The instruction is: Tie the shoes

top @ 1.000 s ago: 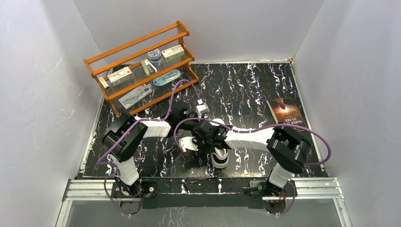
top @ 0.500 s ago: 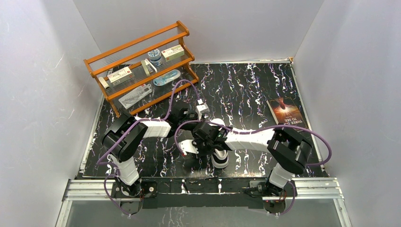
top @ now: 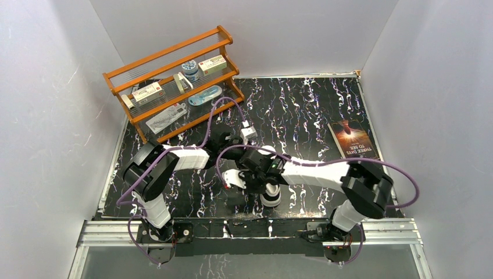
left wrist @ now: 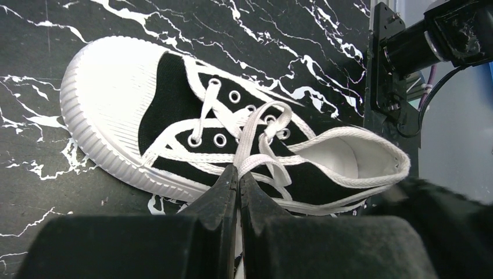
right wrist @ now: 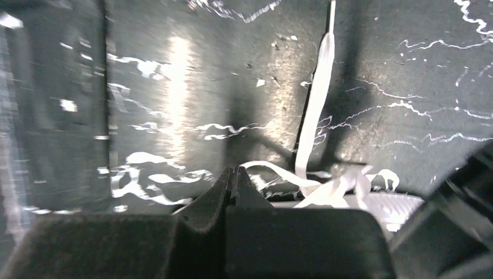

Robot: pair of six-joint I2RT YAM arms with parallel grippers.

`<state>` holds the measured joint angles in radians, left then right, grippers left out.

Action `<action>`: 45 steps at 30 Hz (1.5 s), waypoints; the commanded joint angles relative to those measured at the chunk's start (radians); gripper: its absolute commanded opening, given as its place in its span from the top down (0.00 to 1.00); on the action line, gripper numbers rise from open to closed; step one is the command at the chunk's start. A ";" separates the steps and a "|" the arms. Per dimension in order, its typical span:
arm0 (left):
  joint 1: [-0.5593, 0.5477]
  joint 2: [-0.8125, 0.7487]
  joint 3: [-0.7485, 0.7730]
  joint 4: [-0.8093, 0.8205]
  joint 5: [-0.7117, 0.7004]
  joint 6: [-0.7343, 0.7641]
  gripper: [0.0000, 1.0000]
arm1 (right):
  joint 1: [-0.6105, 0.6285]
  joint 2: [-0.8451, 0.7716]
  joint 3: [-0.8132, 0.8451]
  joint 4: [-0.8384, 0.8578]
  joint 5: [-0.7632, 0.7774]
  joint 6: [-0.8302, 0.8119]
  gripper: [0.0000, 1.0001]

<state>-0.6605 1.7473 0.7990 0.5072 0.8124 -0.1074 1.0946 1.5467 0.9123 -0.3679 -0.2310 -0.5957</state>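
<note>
My left gripper [left wrist: 238,176] sits at the bottom centre of its view, fingers pressed together on one strand of the laces [left wrist: 263,129]. Just beyond it lies the shoe [left wrist: 116,99], its long axis running from the toe at upper left to the heel at right. My right gripper [right wrist: 232,174] is pressed together too. A strand starts at its tip, and I cannot tell if it is pinched. Both are equally near.

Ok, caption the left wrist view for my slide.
Left fingers shut on a white lace of the black canvas sneaker lying on the marbled table.
</note>
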 commanded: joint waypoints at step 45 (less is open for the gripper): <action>-0.019 -0.107 0.018 0.003 -0.089 -0.037 1.00 | -0.354 -0.063 0.483 -0.775 -0.332 0.831 1.00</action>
<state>-0.6762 1.6646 0.7822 0.5026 0.7143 -0.1802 0.7406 1.6371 1.4635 -0.9813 -0.7677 0.1814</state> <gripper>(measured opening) 0.008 0.011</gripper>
